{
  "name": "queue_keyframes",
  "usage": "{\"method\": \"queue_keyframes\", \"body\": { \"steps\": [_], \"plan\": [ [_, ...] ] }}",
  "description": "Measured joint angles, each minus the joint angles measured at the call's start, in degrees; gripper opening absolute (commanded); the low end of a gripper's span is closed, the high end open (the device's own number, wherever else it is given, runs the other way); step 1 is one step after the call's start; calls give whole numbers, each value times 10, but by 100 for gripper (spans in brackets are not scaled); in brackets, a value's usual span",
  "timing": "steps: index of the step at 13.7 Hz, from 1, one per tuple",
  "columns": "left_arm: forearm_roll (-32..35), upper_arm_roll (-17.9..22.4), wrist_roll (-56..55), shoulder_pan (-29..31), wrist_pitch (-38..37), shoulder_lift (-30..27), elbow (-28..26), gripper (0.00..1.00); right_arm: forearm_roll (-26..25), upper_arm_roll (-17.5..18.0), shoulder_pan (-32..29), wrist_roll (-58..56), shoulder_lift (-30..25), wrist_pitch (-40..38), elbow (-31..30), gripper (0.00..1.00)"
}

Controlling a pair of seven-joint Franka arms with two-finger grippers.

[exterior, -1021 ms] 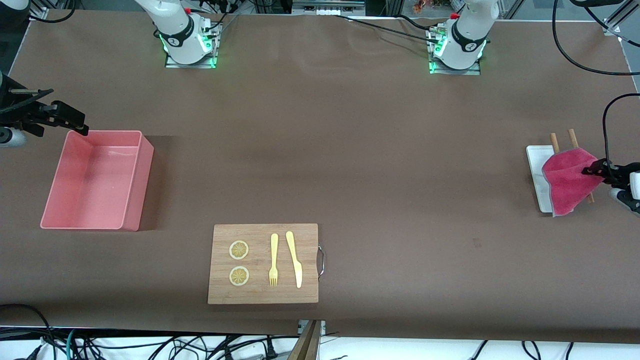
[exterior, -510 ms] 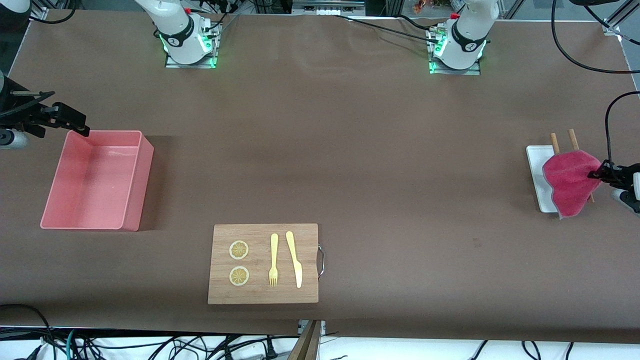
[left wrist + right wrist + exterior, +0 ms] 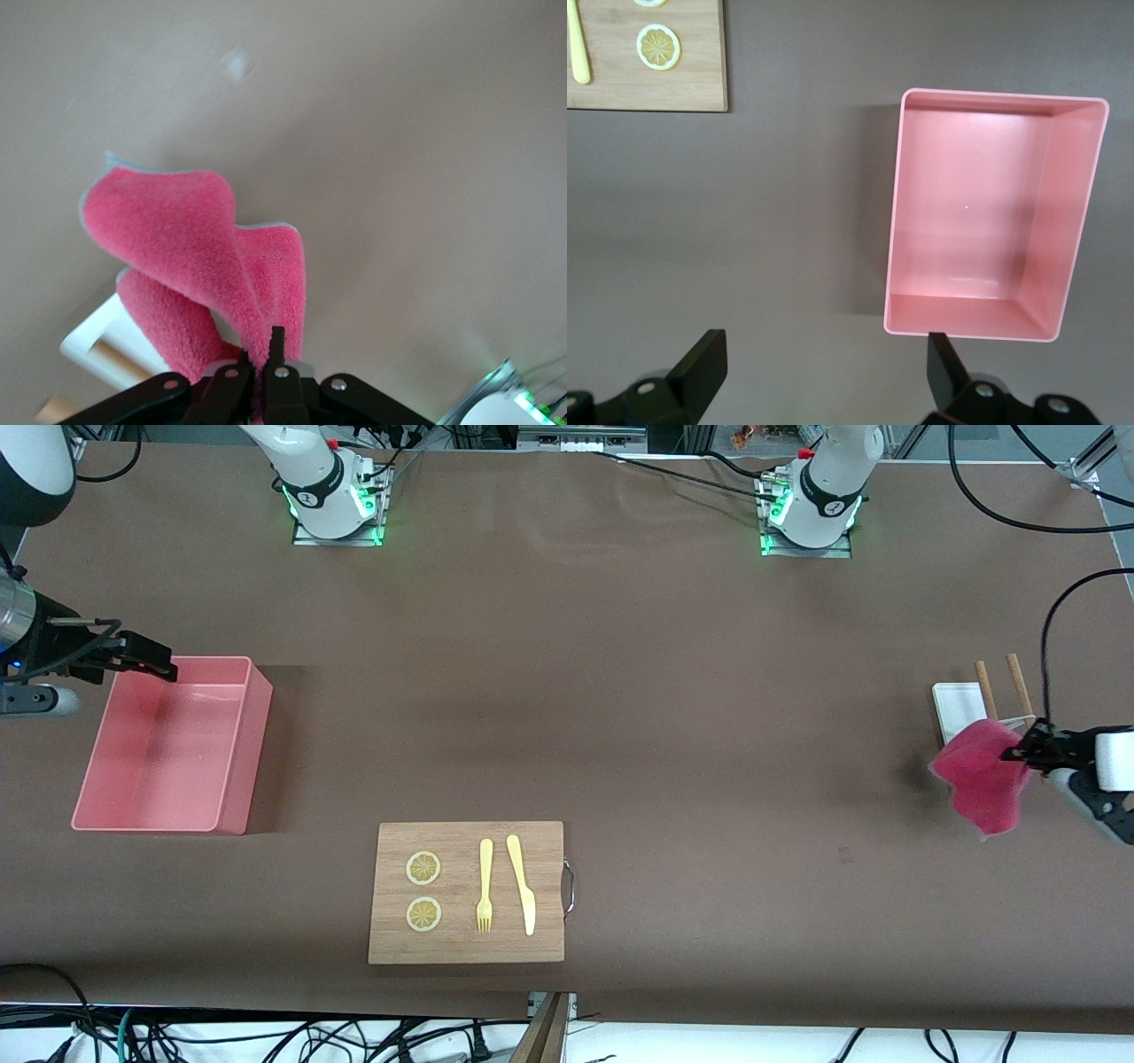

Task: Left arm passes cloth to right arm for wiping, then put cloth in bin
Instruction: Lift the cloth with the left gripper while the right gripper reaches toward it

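Note:
My left gripper [image 3: 1019, 752] is shut on the magenta-pink cloth [image 3: 979, 781], which hangs in the air over the table beside the white tray. In the left wrist view the cloth [image 3: 208, 266] droops folded from the pinched fingertips [image 3: 275, 341]. The salmon-pink bin [image 3: 93, 797] stands empty at the right arm's end of the table; it also shows in the right wrist view [image 3: 899, 212]. My right gripper [image 3: 146, 657] is open and empty, up over the bin's corner farthest from the front camera; its fingers [image 3: 704, 359] stand wide apart.
A small white tray [image 3: 957, 704] with two wooden sticks [image 3: 985, 684] lies under and beside the cloth. A wooden board [image 3: 549, 895] with two lemon slices [image 3: 423, 868], a yellow fork [image 3: 485, 886] and knife [image 3: 521, 881] lies near the table's front edge.
My left gripper has lifted the cloth off the white tray and carried it toward the table's middle. My right gripper has shifted a little toward the bin.

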Motion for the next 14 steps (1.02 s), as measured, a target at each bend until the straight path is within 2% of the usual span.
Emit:
{"method": "queue_keyframes", "body": {
  "steps": [4, 6, 11, 14],
  "plan": [
    [-6, -68, -225, -90, 0, -4, 0, 0, 0, 1, 5, 4, 18, -4, -2, 100],
    [-31, -88, -346, -149, 5, -1, -1, 0, 11, 3, 10, 55, 26, -1, -3, 100],
    [-148, -91, -624, -277, 87, 26, -1, 0, 147, 6, 20, 198, 86, 78, -7, 100],
    [-192, -94, -721, -329, 137, 26, 8, 0, 200, 14, 37, 291, 123, 134, -6, 100]
  ]
}}
